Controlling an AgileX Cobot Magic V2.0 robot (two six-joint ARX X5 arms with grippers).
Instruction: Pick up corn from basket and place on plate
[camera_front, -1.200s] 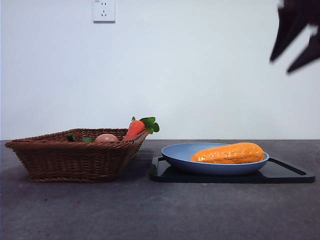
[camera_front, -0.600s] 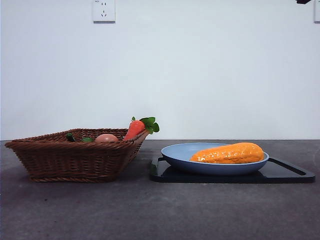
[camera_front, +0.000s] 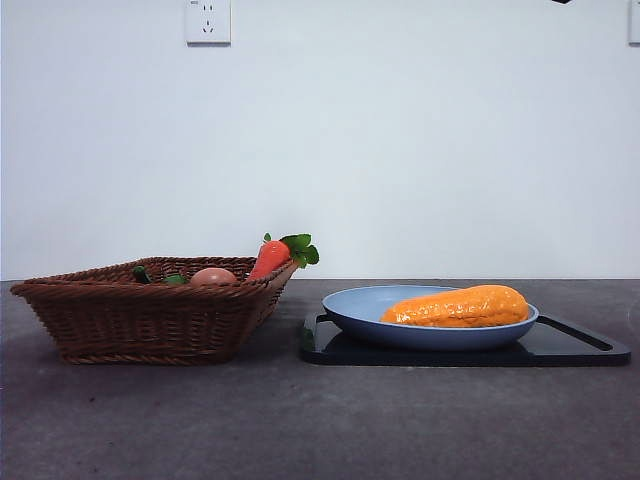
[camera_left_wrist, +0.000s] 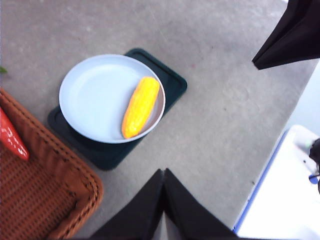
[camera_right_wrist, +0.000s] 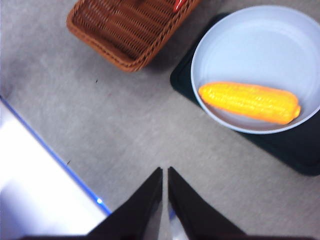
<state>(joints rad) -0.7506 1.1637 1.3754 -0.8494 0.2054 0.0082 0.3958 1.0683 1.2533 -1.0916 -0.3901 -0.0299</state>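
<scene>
The corn (camera_front: 457, 306) is lying in the plate (camera_front: 358, 308), which is sitting on a black tray (camera_front: 575, 346) beside the basket (camera_front: 150, 315). Both grippers, left (camera_left_wrist: 163, 173) and right (camera_right_wrist: 165, 171), are hanging high above the plate, jaws closed, holding nothing.

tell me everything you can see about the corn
The corn is one long cob, orange-yellow and glossy, with rows of bumpy kernels and rounded, tapering ends; it looks like plastic. It lies flat on its side in the light-blue plate, off to one side of the dish and close along the rim, leaving most of the plate bare. The plate itself sits on a black tray. Nothing but the plate touches the corn: no gripper is near it, and the basket stands apart beside the tray.
</scene>
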